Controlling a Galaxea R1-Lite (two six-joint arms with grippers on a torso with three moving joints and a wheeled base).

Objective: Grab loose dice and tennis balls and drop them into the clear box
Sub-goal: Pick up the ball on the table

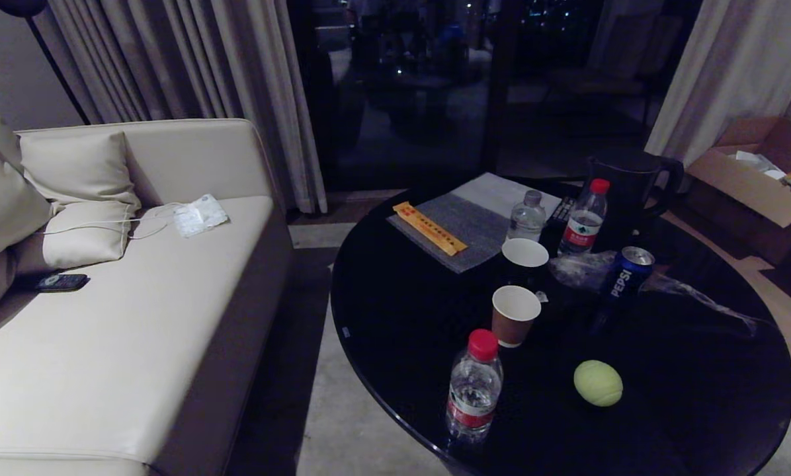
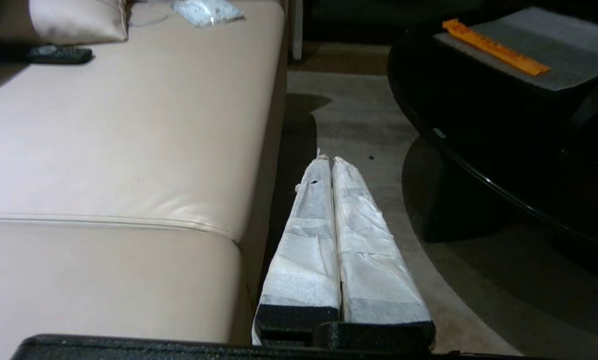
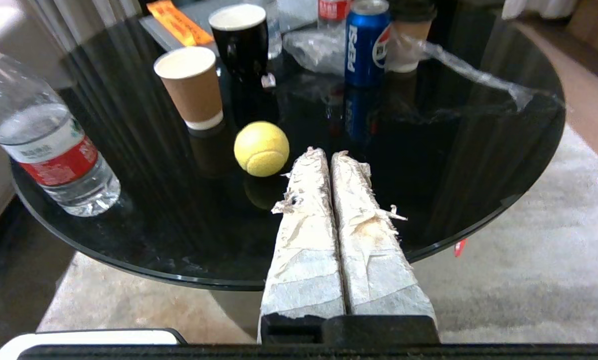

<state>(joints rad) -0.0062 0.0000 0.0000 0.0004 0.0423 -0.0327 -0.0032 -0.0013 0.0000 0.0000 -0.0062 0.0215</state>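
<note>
One tennis ball (image 1: 598, 383) — dice seemingly hidden

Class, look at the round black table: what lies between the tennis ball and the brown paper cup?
Nothing: in the right wrist view only bare glossy table separates the tennis ball from the brown paper cup. The head view agrees.

From my station I only get the robot's body in the two wrist feeds. My left gripper (image 2: 332, 159), lower centre of its frame, has two long tapering fingers (image 2: 304, 250) wrapped in clean white tape, set in a black base, with a black housing edge along the bottom. My right gripper (image 3: 329, 152), also lower centre, wears the same wrap, but its fingers (image 3: 306, 240) are frayed, torn and stained brown. A white rounded part shows at that frame's lower left.
</note>
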